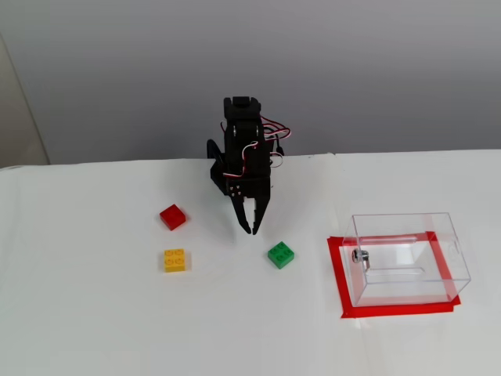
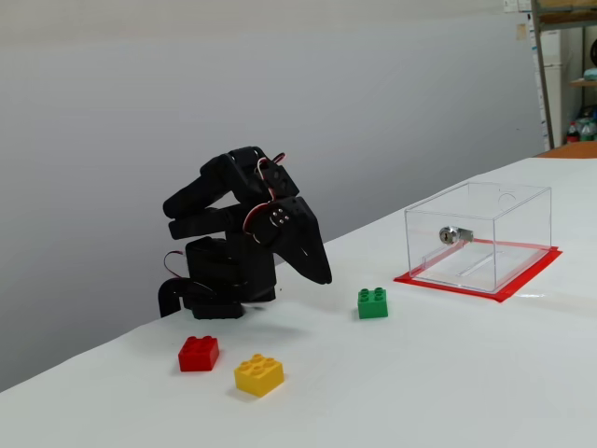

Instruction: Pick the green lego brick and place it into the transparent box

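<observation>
The green lego brick [image 1: 281,254] [image 2: 372,302] lies on the white table, between the arm and the transparent box [image 1: 407,258] [image 2: 480,238]. The box stands on a red tape rectangle at the right in both fixed views, with a small metal knob on its side; it holds nothing. My black gripper [image 1: 250,230] [image 2: 322,276] points down, fingertips together, empty, a little above the table and just left of and behind the green brick in a fixed view.
A red brick [image 1: 173,217] [image 2: 199,354] and a yellow brick [image 1: 175,260] [image 2: 259,374] lie to the left of the gripper. The red tape rectangle [image 1: 341,282] [image 2: 522,280] outlines the box. The arm's base [image 2: 219,280] stands at the table's back edge.
</observation>
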`<state>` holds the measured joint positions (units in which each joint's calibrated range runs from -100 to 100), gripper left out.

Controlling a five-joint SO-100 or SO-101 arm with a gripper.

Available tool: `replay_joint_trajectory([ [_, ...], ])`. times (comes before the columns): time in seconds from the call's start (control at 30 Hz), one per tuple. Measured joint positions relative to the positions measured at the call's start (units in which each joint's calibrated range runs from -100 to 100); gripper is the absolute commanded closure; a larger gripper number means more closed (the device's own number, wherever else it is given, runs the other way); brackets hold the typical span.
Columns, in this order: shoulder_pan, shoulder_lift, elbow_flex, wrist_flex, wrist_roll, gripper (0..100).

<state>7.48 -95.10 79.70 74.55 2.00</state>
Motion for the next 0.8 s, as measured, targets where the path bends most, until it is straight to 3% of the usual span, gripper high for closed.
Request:
replay_joint_trajectory([
  [0.33, -12.9, 18.4, -12.9, 0.0, 0.0, 99],
  [0.8, -23.3, 21.2, -16.7, 0.0, 0.0, 99],
])
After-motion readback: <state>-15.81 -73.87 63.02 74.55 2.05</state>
